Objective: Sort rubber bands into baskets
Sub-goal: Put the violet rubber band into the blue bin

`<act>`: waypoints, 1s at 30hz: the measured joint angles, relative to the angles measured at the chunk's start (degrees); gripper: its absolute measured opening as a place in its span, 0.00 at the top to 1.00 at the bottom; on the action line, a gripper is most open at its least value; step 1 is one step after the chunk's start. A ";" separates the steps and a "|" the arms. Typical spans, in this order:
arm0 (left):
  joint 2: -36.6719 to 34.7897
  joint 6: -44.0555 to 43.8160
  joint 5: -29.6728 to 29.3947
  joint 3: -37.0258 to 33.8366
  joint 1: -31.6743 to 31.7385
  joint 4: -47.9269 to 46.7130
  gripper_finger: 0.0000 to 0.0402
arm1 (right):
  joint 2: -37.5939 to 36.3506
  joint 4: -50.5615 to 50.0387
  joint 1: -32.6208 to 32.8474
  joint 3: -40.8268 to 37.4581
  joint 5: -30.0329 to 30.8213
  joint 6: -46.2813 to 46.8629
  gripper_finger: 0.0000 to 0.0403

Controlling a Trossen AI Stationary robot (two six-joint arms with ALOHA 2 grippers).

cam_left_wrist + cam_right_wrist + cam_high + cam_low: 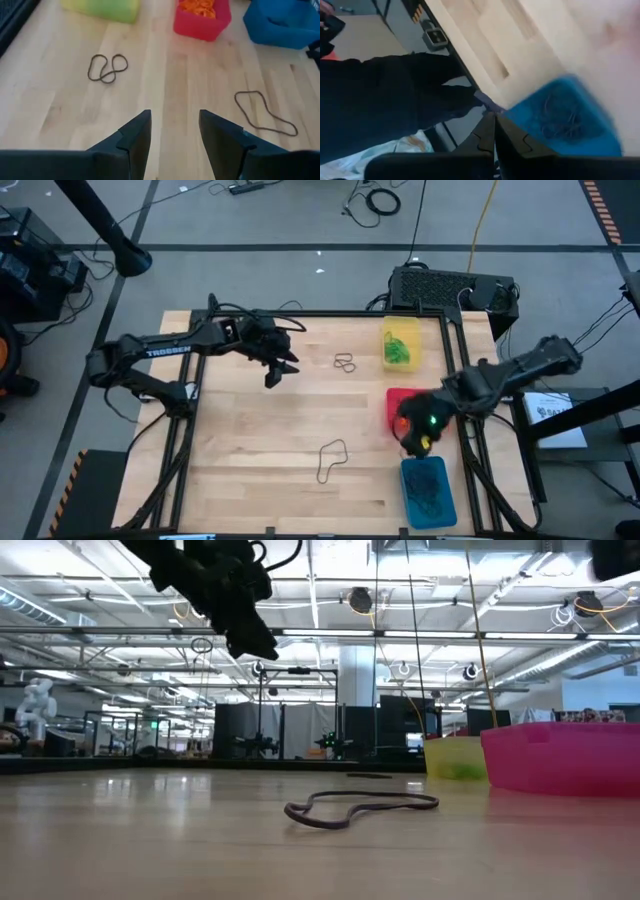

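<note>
Two dark rubber bands lie flat on the wooden table: a twisted one [345,363] [107,67] at the far middle and a larger loop [331,460] [265,112] [360,808] nearer the front. Along the right side stand the yellow basket [401,343] with green bands, the red basket [396,402] with orange bands, and the blue basket [428,492] with dark bands. My left gripper [280,370] [172,135] is open and empty, raised above the table left of the twisted band. My right gripper [418,442] [495,127] is shut between the red and blue baskets. A dark band shows between its fingers.
A black box [450,288] stands behind the table's far right corner. Black frame rails run along the table's edges. Bare wood lies between the two loose bands and at the table's left.
</note>
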 joint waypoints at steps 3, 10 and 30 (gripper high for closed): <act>0.96 -0.01 0.01 -0.02 -0.13 1.84 0.57 | -0.05 0.15 6.67 0.00 3.44 7.03 1.00; 3.12 -0.15 0.07 -0.02 -0.14 5.46 0.57 | 1.33 -0.30 16.76 -2.87 7.40 15.99 1.00; 5.46 -9.11 0.07 0.00 -0.25 13.52 0.57 | 1.33 5.00 27.77 -17.33 1.09 29.63 1.00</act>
